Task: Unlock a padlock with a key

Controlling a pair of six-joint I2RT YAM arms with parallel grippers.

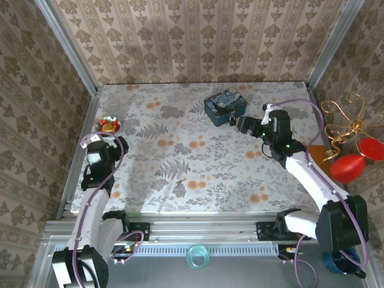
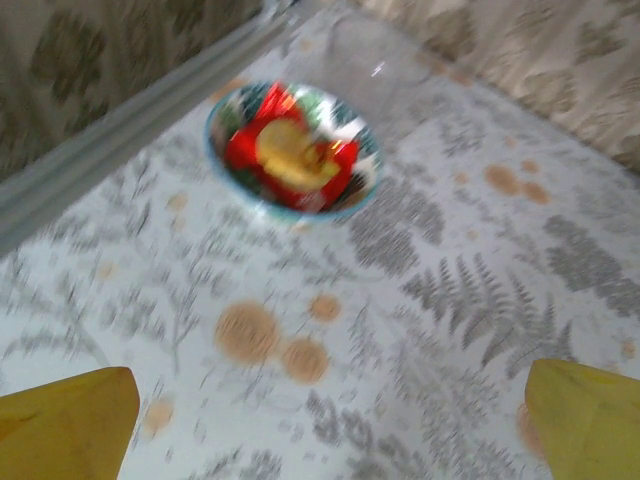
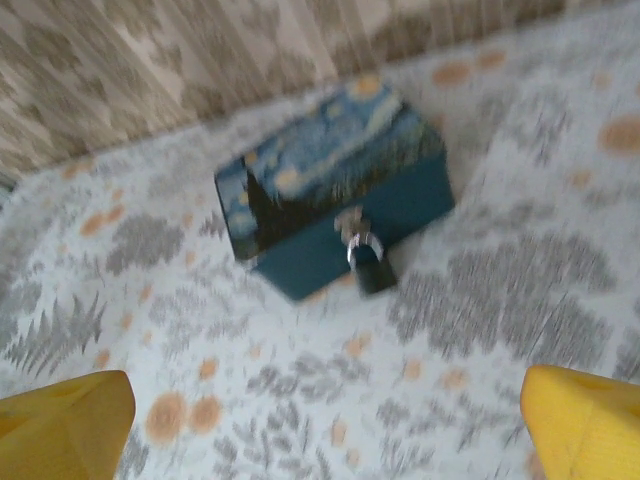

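Observation:
A tiny dark padlock [image 3: 372, 270] with a silvery shackle hangs from the hasp on the front of a blue swirl-painted tin [image 3: 335, 190] and lies on the cloth. From above, the padlock [image 1: 232, 121] sits at the tin's [image 1: 224, 106] near right side. My right gripper [image 1: 245, 125] is just right of it, open, with nothing between the yellow fingertips [image 3: 585, 425]; its midpoint [image 3: 325, 425] hangs above bare cloth. My left gripper [image 1: 113, 141] is open and empty [image 2: 325, 415], just short of a red-and-gold dish [image 2: 293, 152]. The key is hidden.
The dish [image 1: 109, 125] sits at the table's left edge by the metal rail [image 2: 110, 140], with a clear glass bowl [image 1: 111, 106] behind it. Wallpapered walls close in the back and sides. Red ornaments [image 1: 347, 168] stand outside on the right. Flowered cloth [image 1: 192, 162] spans the middle.

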